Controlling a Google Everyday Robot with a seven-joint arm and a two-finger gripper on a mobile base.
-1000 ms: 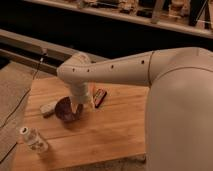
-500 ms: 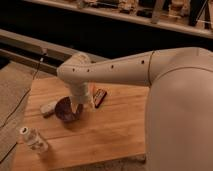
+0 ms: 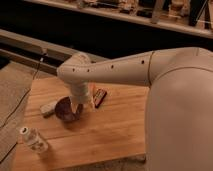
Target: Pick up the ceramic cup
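Observation:
The ceramic cup (image 3: 48, 108) is a small pale grey shape on the wooden table (image 3: 115, 135), touching the left side of the dark purple-brown bowl (image 3: 66, 110). My white arm reaches in from the right and bends down over the bowl. The gripper (image 3: 78, 107) hangs at the bowl's right rim, a short way right of the cup. The arm's wrist hides part of the bowl.
A clear plastic bottle with a white cap (image 3: 34, 140) lies near the table's front left corner. A dark red bar-shaped packet (image 3: 100, 98) lies just right of the gripper. A dark rail and shelves run behind the table. My body fills the right side.

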